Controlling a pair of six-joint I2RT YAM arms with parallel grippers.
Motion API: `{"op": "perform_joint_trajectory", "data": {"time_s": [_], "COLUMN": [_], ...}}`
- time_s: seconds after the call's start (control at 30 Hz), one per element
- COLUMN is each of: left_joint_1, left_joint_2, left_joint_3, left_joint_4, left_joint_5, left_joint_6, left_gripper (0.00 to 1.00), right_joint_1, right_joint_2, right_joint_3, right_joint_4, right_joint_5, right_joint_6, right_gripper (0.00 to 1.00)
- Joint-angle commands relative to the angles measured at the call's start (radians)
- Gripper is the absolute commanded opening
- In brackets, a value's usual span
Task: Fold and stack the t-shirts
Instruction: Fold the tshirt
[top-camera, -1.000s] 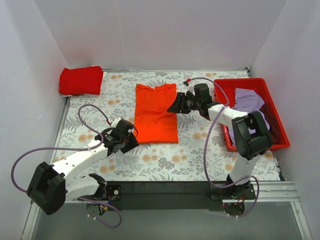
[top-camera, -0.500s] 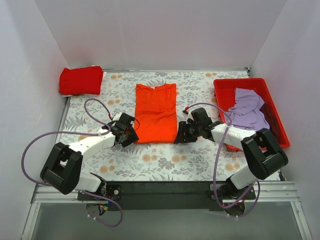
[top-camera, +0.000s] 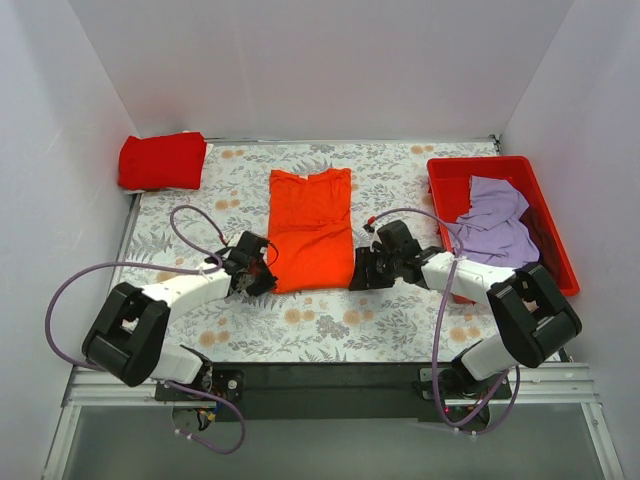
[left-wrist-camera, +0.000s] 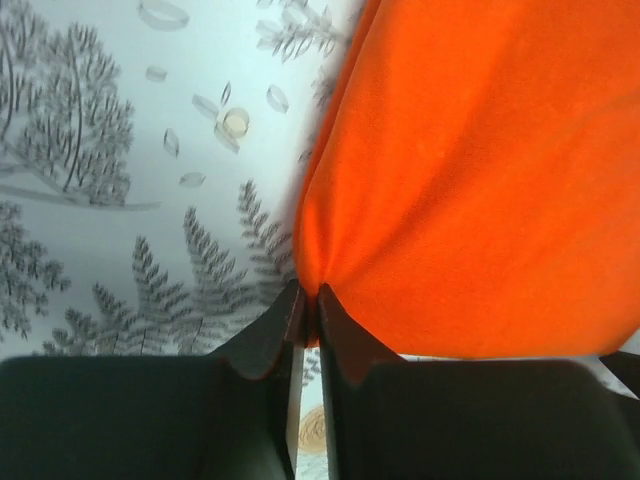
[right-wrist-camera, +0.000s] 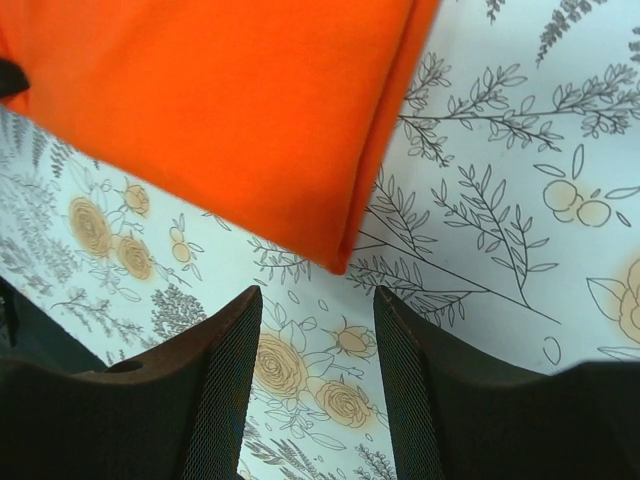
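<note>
The bright orange t-shirt (top-camera: 311, 228) lies folded lengthwise in the middle of the floral table. My left gripper (top-camera: 265, 281) is at its near left corner, shut on a pinch of the orange cloth (left-wrist-camera: 470, 180). My right gripper (top-camera: 357, 276) is open just off the near right corner (right-wrist-camera: 345, 262), not touching it. The deeper red t-shirt (top-camera: 162, 160) lies folded at the far left corner. The pale lavender t-shirt (top-camera: 493, 225) lies crumpled in the red bin (top-camera: 446, 178). The dark maroon tee shows only as a dark sliver under the lavender one.
The red plastic bin stands at the right side of the table. White walls close in the table on the left, back and right. Purple cables loop from both arms over the near part of the table.
My left gripper moved in to the orange shirt's near left corner and shut on it. My right gripper swung from the shirt's far right edge down to its near right corner.
</note>
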Motion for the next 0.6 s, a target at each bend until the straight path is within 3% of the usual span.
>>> {"op": "perform_joint_trajectory", "data": {"time_s": [0.0, 0.3, 0.57], "left_joint_1": [-0.019, -0.087, -0.087], "left_joint_2": [-0.064, -0.254, -0.280], "left_joint_3": [-0.087, -0.190, -0.189], "left_joint_4": [-0.107, -0.156, -0.190], "left_joint_5": [0.055, 0.091, 0.066], "left_joint_6": [-0.038, -0.133, -0.138], "left_gripper": [0.04, 0.00, 0.00], "right_joint_1": [0.033, 0.110, 0.231], "right_joint_2": [-0.027, -0.018, 0.066], "right_joint_3": [0.036, 0.090, 0.157], "right_joint_4": [-0.049, -0.116, -0.259], "right_joint_5": [0.094, 0.183, 0.327], "right_joint_6": [0.011, 0.043, 0.077], "right_gripper": [0.56, 0.56, 0.55]}}
